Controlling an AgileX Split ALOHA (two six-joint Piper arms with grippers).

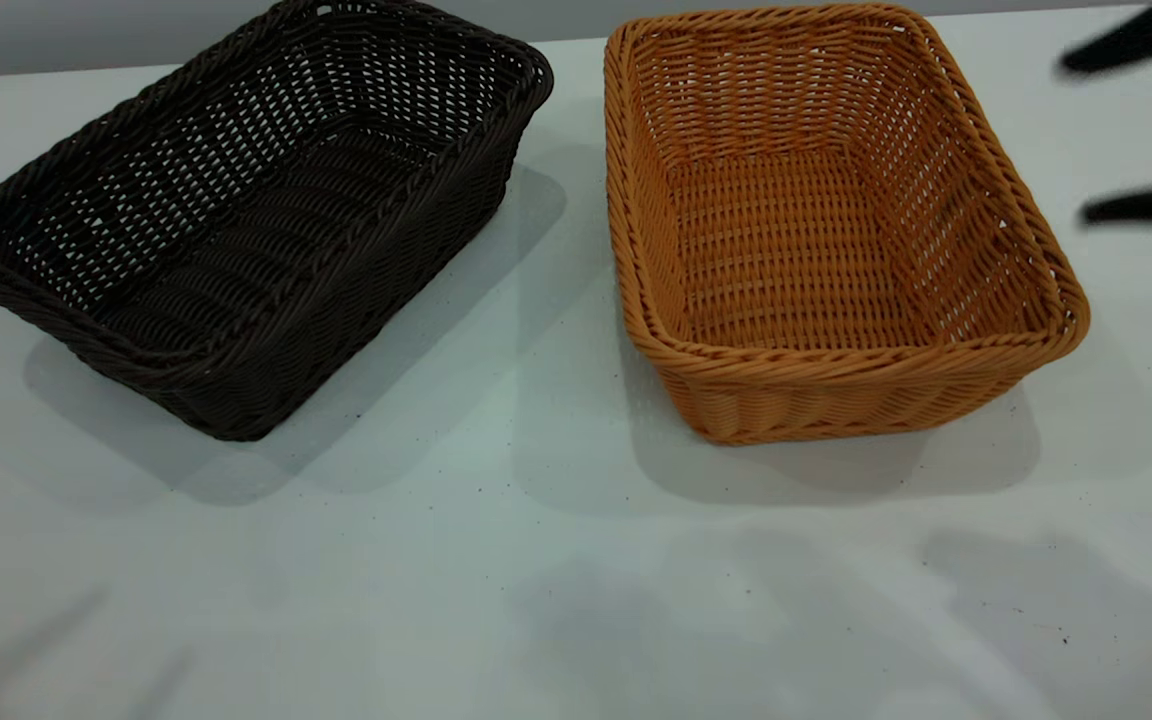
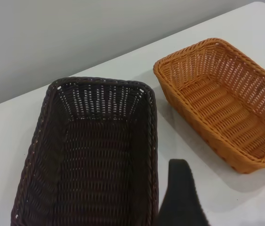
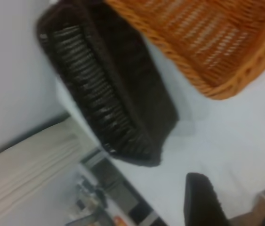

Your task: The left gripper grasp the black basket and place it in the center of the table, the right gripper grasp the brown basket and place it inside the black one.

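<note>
1. Jaws of the right gripper (image 1: pixel 1136 125) stand wide apart: in the exterior view its two black fingers (image 1: pixel 1151 205) enter from the right edge with a broad strip of table between them, and they grip nothing.
2. Just beyond those fingertips, toward the middle of the scene, sits the brown basket (image 1: pixel 816 230); its near rim is beside the fingers but not touching them.
3. Past the brown basket, farther from the right gripper, lies the black basket (image 1: pixel 246 220), set at an angle, close to its neighbour with a bare strip of the table (image 1: pixel 536 560) between the two.
4. Both baskets rest upright on the white table, each with nothing inside.
5. For the left gripper (image 2: pixel 181 197), only one dark finger shows in the left wrist view, so how its jaws stand cannot be told.
6. That finger hangs just outside the black basket's long rim, over the table between the two baskets.
7. Beyond it, the brown basket lies well apart from the finger.
</note>
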